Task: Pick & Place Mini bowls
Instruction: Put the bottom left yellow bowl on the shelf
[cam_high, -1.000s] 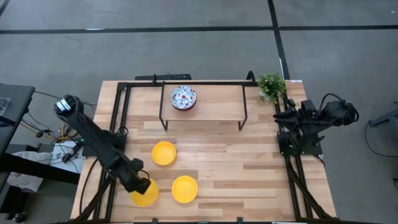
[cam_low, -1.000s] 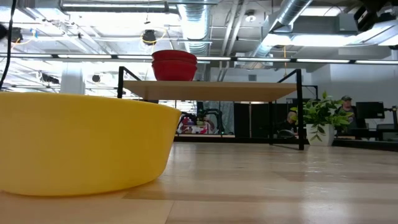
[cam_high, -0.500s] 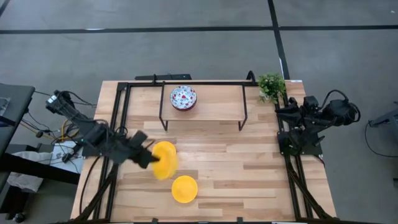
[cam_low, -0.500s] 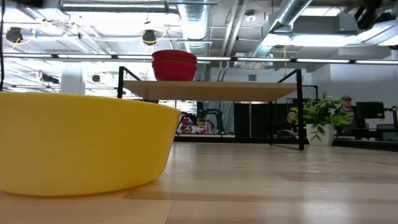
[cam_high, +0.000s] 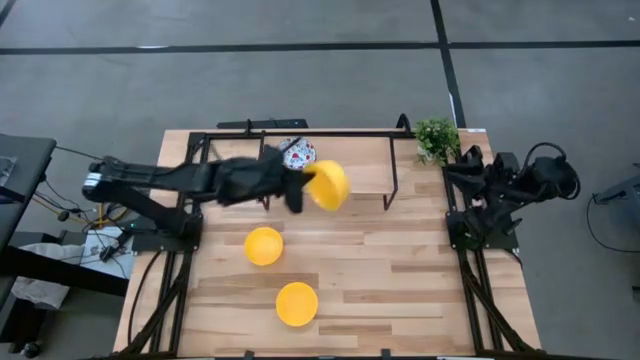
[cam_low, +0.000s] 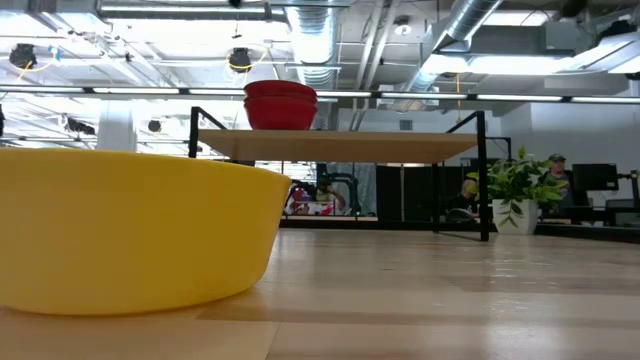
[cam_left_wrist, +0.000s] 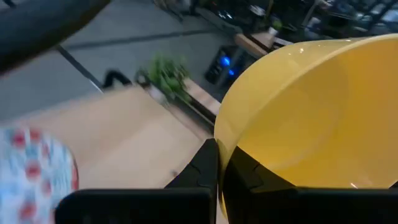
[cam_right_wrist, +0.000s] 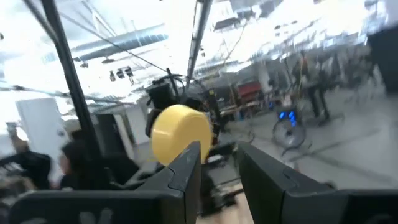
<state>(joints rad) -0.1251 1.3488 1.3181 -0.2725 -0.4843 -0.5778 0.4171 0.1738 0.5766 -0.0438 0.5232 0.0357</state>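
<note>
The left gripper (cam_high: 300, 190) is carrying a yellow bowl (cam_high: 328, 185), its fingers (cam_left_wrist: 205, 163) clamped on the rim, just beside the speckled bowl (cam_high: 296, 152) on the shelf (cam_high: 360, 160), and should be levelling it before setting it down gently.

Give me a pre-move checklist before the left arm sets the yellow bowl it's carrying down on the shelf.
1. Grip: left end effector pinches the carried yellow bowl at its rim: ok.
2. Bowl level: it hangs tilted in the high view: not ok.
3. Position: bowl is over the raised shelf, beside the red speckled bowls: ok.
4. Height above the shelf: cannot tell.
5. Right end effector moving at the table's right edge, fingers apart, clear: ok.
6. Two yellow bowls on the table, away from the path: ok.
</note>
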